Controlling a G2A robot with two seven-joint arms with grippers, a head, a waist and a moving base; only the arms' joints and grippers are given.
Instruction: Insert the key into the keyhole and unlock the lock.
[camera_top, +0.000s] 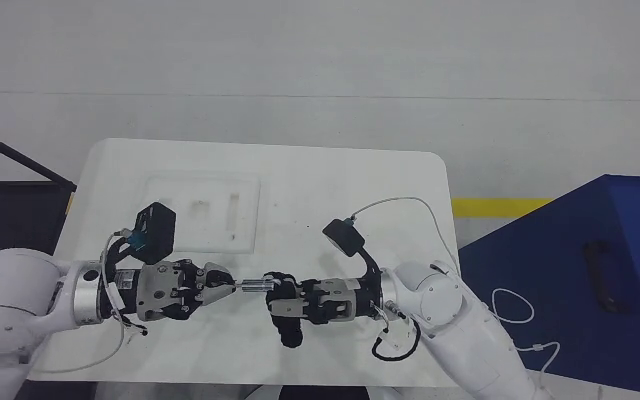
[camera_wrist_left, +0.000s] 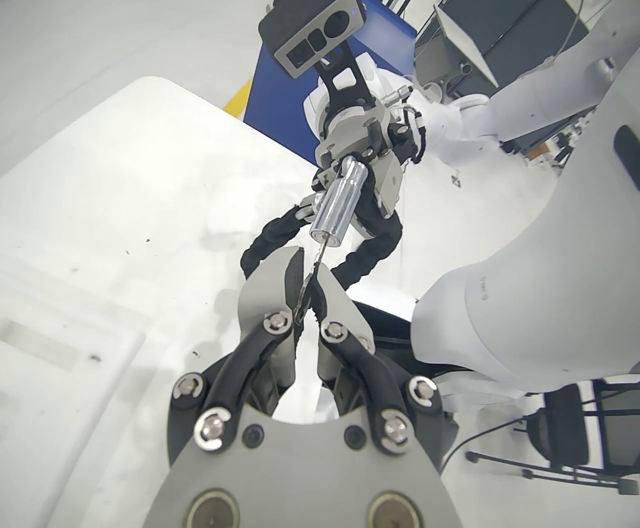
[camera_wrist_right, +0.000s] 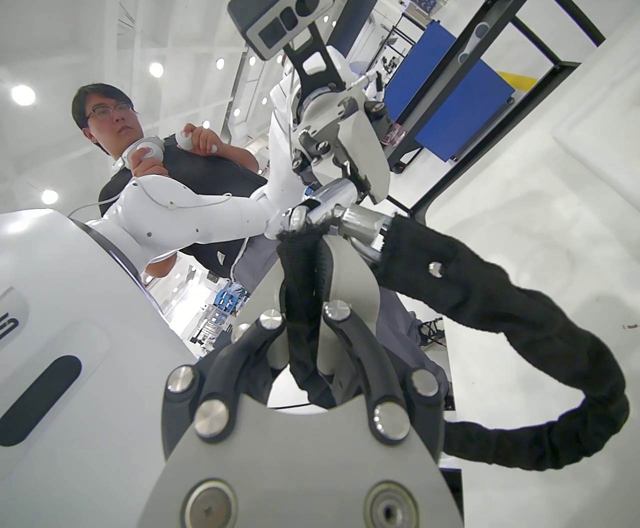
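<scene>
Above the table's (camera_top: 350, 180) near edge, toward its middle, the two grippers face each other, with the lock (camera_top: 258, 284) between them, off the surface. The left gripper (camera_wrist_left: 307, 260) comes in from the left edge side, its fingers narrowed onto the key (camera_wrist_left: 304, 292), pinching the dark head so the thin blade sticks out past the tips. The blade's tip meets the end face of the lock's chrome cylinder (camera_wrist_left: 337, 205) at the keyhole; how deep it sits cannot be told. The right gripper (camera_wrist_right: 305, 245) comes in from the right edge side, its fingers closed on the black fabric-covered cable (camera_wrist_right: 500, 300) just behind the cylinder (camera_wrist_right: 345, 205). From there the cable bows out in a loop and returns to the cylinder's other end. In the top view the left gripper (camera_top: 222, 283), key (camera_top: 240, 285) and right gripper (camera_top: 275, 295) lie roughly in line along the near edge. A shallow white tray (camera_top: 205, 210) lies toward the far left corner, well apart from them.
</scene>
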